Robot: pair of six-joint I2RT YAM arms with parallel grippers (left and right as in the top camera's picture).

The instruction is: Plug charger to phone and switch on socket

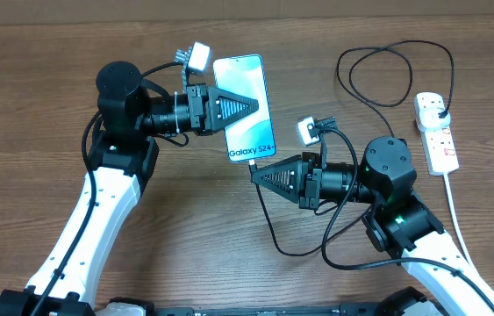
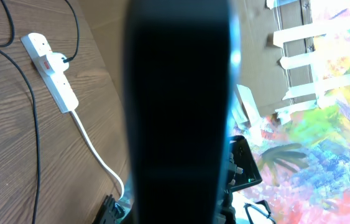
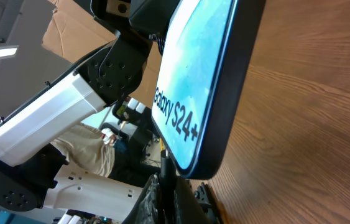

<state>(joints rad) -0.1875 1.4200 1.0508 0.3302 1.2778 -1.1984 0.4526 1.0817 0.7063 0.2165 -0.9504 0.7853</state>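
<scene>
My left gripper [image 1: 251, 104] is shut on the phone [image 1: 245, 105] and holds it above the table, blue "Galaxy S24+" screen up. In the left wrist view the phone's dark side edge fills the middle and hides the fingers. My right gripper [image 1: 255, 173] is shut on the charger's connector tip [image 3: 165, 167], which touches the phone's bottom edge [image 3: 190, 168]; I cannot tell if it is seated. The charger's black cable [image 1: 292, 250] loops below, and its plug [image 1: 440, 111] sits in the white socket [image 1: 435, 132] at the right.
The socket's thick white cord [image 1: 459, 219] runs down the right side towards the table front. More black cable [image 1: 378, 70] loops at the back right. White camera boxes ride on both wrists [image 1: 197, 56], [image 1: 308, 131]. Cardboard and a colourful sheet [image 2: 324, 143] lie beyond the table.
</scene>
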